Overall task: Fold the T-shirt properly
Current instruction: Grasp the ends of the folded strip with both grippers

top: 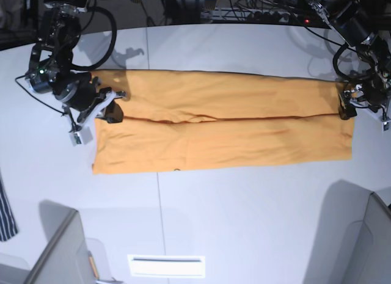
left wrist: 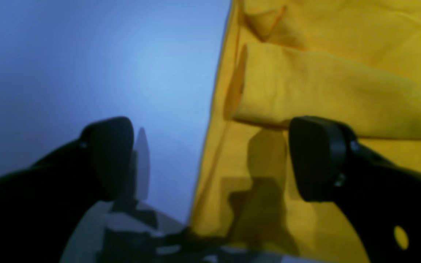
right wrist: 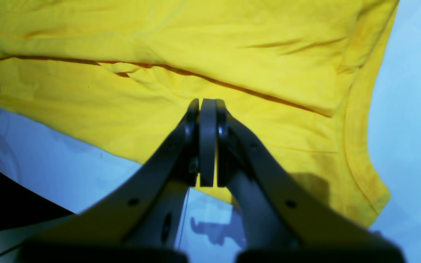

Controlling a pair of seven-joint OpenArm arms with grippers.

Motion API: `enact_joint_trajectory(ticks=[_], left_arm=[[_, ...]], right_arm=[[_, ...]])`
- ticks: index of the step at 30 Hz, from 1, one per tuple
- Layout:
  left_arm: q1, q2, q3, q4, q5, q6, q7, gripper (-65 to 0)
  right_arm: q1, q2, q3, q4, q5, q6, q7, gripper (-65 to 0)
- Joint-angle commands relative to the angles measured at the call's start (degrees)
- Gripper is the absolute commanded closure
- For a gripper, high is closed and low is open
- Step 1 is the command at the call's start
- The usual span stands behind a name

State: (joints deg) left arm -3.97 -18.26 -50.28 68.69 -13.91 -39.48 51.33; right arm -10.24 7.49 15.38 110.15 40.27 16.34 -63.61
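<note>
On table (top: pixel 244 223), T-shirt (top: pixel 223 140) seemingly folded lengthwise.

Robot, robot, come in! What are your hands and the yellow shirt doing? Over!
Left gripper open at shirt's edge. Right gripper shut, empty. T-shirt flat in a long folded band. Nothing on it.

T-shirt (top: pixel 223 128) spread across table (top: pixel 244 223), arms at ends

The striped garment (top: pixel 6 214) is cut off by the base view's left edge.
</note>
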Motion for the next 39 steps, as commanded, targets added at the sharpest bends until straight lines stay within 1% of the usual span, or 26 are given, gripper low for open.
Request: enact_joint_trajectory(ticks=[1, 7, 11, 13, 15, 20, 23, 28, 31, 39], left_arm=[[-1.1, -1.2, -0.1, 0.0, -0.9, -0.5, -1.1, -60.2], [-2.9, -1.2, -0.2, -0.9, -1.5, -0.5, -1.1, -59.9], [-2.5, -1.5, -0.2, -1.4, -8.7, -0.5, -0.6, -59.6], [-1.4, -3.0, -0.2, -1.3, -11.1, -0.5, -0.6, -59.6], [-0.8, -3.6, -0.1, -1.6, -12.6, -0.5, -0.6, -59.6], [-0.5, -4.7, -0.2, -1.7, -13.2, -0.5, -0.8, -59.4], [-0.6, -4.7, -0.2, -1.8, -12.9, -0.5, -0.9, -59.4], [-3.5, -4.8, 0.1, -8.2, -12.8, -0.5, -1.1, -59.4], [-4.3, -5.8, 0.2, -11.0, -12.8, -0.5, -1.1, -59.4], [-3.5, -5.9, 0.3, -11.6, -12.6, -0.5, -1.0, -59.2]], right_arm=[[0.4, 0.5, 0.1, 0.9, 0.9, 0.2, 1.1, 0.0], [-0.2, 0.5, 0.1, 0.9, 0.9, 0.2, 1.1, 0.0], [-0.3, 0.5, 0.1, 0.9, 0.9, 0.2, 1.1, 0.0], [-0.3, 0.5, 0.1, 0.9, 0.9, 0.2, 1.1, 0.0], [-0.4, 0.5, 0.1, 0.9, 0.9, 0.2, 1.0, 0.0], [-0.4, 0.4, 0.1, 0.9, 0.9, 0.2, 1.0, 0.0], [-0.4, 0.4, 0.1, 0.9, 0.9, 0.2, 1.0, 0.0], [-0.4, 0.4, 0.1, 0.9, 1.1, 0.2, 1.0, 0.0], [-0.4, 0.5, 0.1, 0.9, 1.1, 0.2, 1.0, 0.0], [-0.4, 0.4, 0.1, 0.9, 1.1, 0.2, 1.0, 0.0]])
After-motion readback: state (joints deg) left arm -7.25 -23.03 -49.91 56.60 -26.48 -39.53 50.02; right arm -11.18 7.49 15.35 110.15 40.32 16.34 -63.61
